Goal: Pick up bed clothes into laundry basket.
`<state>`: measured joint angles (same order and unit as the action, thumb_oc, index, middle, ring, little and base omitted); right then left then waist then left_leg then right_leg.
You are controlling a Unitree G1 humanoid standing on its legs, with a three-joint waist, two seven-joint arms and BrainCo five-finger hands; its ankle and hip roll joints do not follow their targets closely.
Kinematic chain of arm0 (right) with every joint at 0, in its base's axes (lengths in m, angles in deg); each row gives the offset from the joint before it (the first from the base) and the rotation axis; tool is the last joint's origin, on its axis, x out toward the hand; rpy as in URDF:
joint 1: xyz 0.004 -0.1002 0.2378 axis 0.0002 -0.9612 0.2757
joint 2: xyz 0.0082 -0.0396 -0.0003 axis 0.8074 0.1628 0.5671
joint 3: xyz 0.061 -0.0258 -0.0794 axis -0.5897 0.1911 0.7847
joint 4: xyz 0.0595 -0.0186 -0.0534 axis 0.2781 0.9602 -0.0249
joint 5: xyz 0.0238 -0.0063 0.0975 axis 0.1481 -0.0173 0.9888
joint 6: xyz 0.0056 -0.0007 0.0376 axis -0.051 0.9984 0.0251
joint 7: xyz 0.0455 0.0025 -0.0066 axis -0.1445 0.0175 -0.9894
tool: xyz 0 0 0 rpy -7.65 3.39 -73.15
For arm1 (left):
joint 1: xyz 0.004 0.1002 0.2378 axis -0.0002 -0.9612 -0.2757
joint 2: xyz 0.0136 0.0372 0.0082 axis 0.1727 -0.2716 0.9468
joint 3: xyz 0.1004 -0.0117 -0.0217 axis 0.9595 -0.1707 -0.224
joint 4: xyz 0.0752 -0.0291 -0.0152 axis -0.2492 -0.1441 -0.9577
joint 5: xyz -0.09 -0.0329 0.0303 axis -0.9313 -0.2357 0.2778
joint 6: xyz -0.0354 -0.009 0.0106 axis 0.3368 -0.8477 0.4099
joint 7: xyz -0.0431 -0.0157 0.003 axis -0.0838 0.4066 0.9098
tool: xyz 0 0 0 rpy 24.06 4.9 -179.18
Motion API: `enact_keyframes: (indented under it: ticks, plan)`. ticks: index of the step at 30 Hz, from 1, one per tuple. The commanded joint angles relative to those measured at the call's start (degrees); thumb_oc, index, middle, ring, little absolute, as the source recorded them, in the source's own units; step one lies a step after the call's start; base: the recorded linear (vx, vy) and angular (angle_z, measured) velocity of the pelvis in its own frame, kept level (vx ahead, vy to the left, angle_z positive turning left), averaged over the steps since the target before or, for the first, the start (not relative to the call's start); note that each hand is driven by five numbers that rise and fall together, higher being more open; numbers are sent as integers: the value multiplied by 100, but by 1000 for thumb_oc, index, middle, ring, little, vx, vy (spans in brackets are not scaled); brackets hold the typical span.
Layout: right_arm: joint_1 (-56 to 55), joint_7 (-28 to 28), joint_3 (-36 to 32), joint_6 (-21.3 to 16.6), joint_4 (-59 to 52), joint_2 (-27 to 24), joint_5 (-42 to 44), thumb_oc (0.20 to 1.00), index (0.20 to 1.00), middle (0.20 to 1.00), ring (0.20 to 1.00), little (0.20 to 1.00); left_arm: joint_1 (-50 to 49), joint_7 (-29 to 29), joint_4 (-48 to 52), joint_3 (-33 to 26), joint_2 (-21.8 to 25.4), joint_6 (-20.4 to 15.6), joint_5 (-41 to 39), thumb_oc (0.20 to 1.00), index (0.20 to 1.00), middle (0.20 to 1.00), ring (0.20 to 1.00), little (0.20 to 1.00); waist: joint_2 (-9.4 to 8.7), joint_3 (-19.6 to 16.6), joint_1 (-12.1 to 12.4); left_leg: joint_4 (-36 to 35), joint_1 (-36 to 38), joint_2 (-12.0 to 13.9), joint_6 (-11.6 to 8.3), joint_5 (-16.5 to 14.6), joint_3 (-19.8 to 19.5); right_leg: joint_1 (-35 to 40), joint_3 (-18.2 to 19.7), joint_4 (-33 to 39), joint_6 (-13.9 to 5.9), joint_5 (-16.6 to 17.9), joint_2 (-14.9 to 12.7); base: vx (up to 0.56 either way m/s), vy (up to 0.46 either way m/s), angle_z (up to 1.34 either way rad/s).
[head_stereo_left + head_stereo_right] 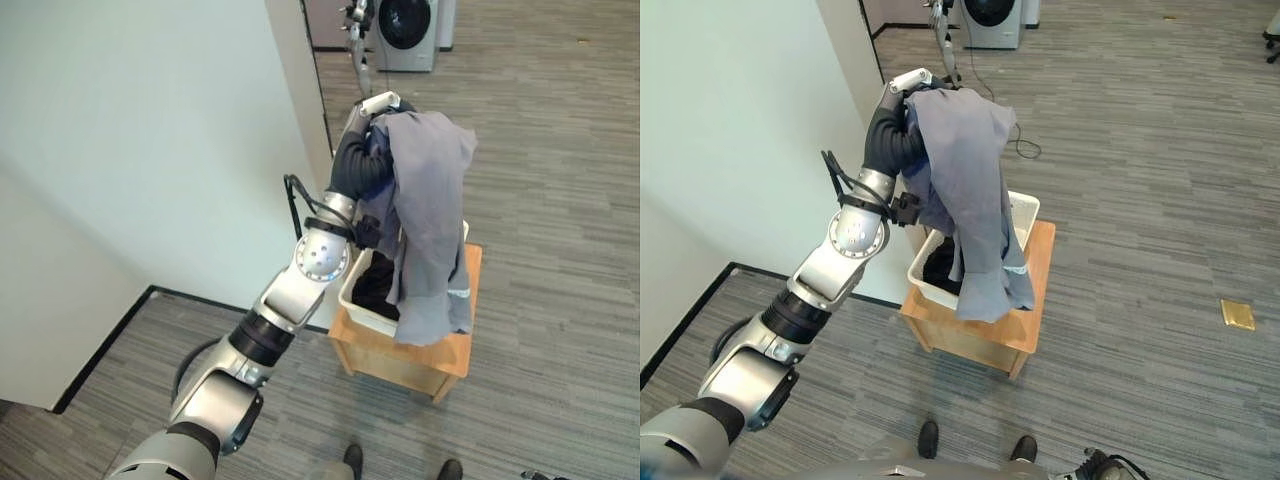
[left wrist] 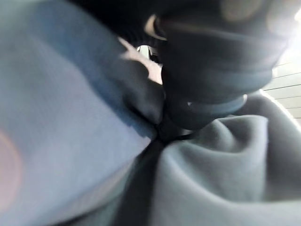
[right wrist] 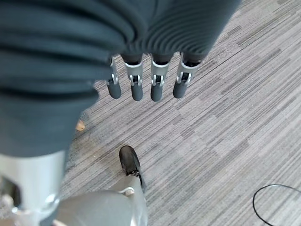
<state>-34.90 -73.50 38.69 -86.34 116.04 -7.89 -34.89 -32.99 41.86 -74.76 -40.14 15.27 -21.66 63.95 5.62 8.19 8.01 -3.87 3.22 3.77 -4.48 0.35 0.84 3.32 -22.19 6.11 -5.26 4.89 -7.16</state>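
1. Above the laundry basket (image 1: 1025,214), my left hand (image 1: 902,82) was raised high, its dark ribbed cover bent over at the wrist, with a grey garment (image 1: 970,190) draped across it.
2. The garment hung from that hand in a long fall, its lower end reaching past the basket's near rim and over the top of the wooden stool (image 1: 1035,330) that the basket stood on.
3. That hand's fingers were buried in folds of grey fabric, so I could not tell whether they were curled round the garment or merely carrying it.
4. In my left wrist view, grey cloth pressed right up against the ribbed cover (image 2: 221,70), bunched in soft folds.
5. Inside the white basket lay a dark piece of clothing (image 1: 938,268), partly hidden behind the hanging garment.
6. My right hand (image 3: 146,84) hung low over the striped grey carpet (image 3: 225,141), well apart from the basket, its fingers straight and relaxed and holding nothing.
7. A washing machine (image 1: 990,22) stood at the far end of the room, beyond the white wall (image 1: 730,130) beside my left arm.
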Motion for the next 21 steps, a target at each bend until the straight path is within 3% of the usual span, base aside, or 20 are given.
enact_keyframes:
  ticks: [1, 2, 12, 17, 21]
  plan:
    - [384, -15, 240, 50, 38, -296, 278, 1000, 1000, 1000, 1000, 1000, 1412, 267, -475, -105, -100, -154, 89, 200, 200, 200, 200, 200, -46, 150, 132, -113, -317, 518, -590, 426, 375, 623, -368, -111, -729, -750, -323, 24, -2, -11]
    - [448, -260, 385, -22, 54, -227, 351, 1000, 1000, 1000, 1000, 1000, 1543, 244, -719, -88, -81, -127, 10, 200, 200, 200, 200, 200, -32, 127, 164, -113, -330, 519, -590, 431, 342, 616, -381, -111, -730, -754, -322, 0, 0, 0]
    - [221, 33, 398, 60, 88, -113, -24, 1000, 1000, 1000, 1000, 1000, 2936, 220, -1517, 306, 396, 97, -49, 200, 200, 200, 200, 200, -115, 101, -71, -113, -417, 545, -552, 363, 450, 395, -263, -111, -790, -688, -308, 10, 21, -4]
    - [342, 43, 493, 72, 5, -87, -2, 1000, 1000, 1000, 1000, 1000, 3206, 245, -1644, 417, 394, 129, -155, 200, 200, 200, 200, 200, -226, 230, -102, -113, -553, 565, -544, 365, 426, 255, -263, -111, -799, -636, -287, -36, 19, -5]
    - [558, 169, 570, 115, -142, -52, 82, 1000, 1000, 1000, 1000, 1000, 3081, 263, -1593, 423, 183, 218, -94, 200, 200, 200, 200, 200, -429, 576, -148, -113, -823, 660, -557, 425, 379, -61, -209, -111, -767, -566, -230, -127, 13, -2]
